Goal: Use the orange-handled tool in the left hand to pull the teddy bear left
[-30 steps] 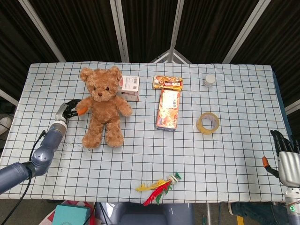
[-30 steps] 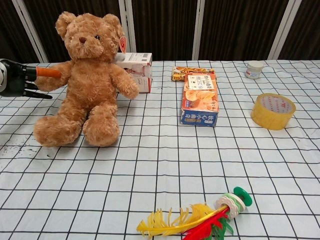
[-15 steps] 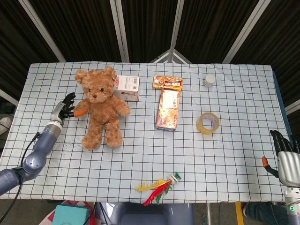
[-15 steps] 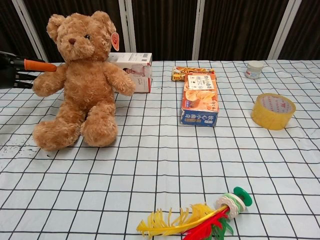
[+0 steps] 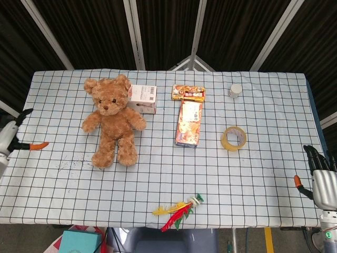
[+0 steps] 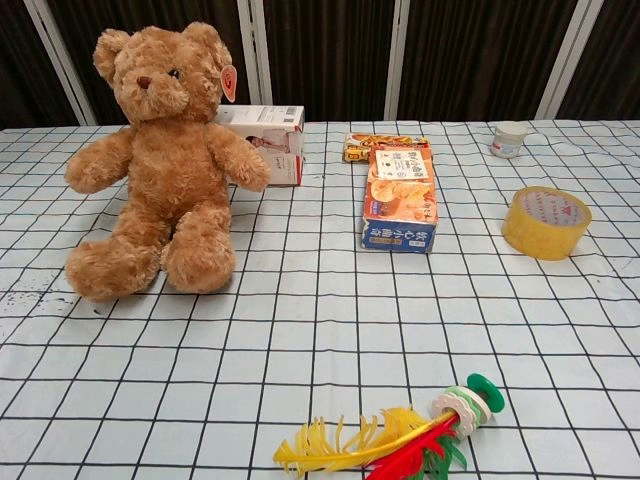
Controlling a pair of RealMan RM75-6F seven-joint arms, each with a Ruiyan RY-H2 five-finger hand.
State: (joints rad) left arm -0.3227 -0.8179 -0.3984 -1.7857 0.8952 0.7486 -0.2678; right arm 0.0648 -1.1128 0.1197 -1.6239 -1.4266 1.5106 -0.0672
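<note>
A brown teddy bear (image 6: 165,165) sits upright in the upper left on the checked worktop (image 6: 320,330). Behind it lies a white box (image 6: 265,140). A snack box (image 6: 400,198) lies centre, a yellow tape roll (image 6: 546,221) right, a feathered toy (image 6: 395,440) at the bottom.

lab (staged): checkered table (image 5: 253,174), dark curtains (image 5: 163,31).

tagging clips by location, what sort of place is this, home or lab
Most likely a lab or test rig, not a home. A table under a checked cloth holds unrelated items: a teddy bear, a snack box, a tape roll. Dark curtains on a metal frame close it in.
</note>
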